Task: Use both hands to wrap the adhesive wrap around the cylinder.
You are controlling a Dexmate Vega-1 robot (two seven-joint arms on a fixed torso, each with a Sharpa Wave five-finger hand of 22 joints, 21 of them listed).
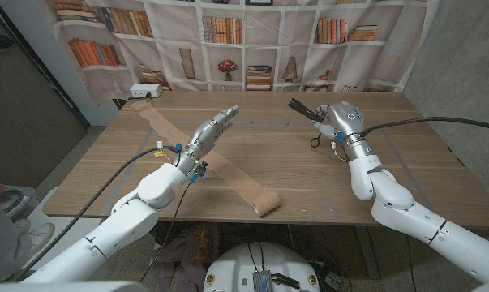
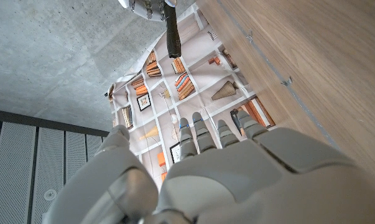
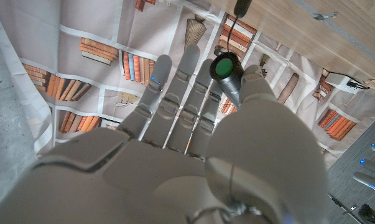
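A tan strip of adhesive wrap runs from ten o'clock to its roll at six o'clock on the surface; the left hand hovers over it, fingers straight and apart; the right hand, at two o'clock, has fingers clamped on a dark cylinder.

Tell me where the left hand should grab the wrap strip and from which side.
Probably the rolled end near the table's front edge: it is the only raised, bulky part, while the rest of the wrap lies flat on the table. Come from above, fingers closing across the roll. The left hand hovers over the strip's middle; the right hand holds the dark cylinder.
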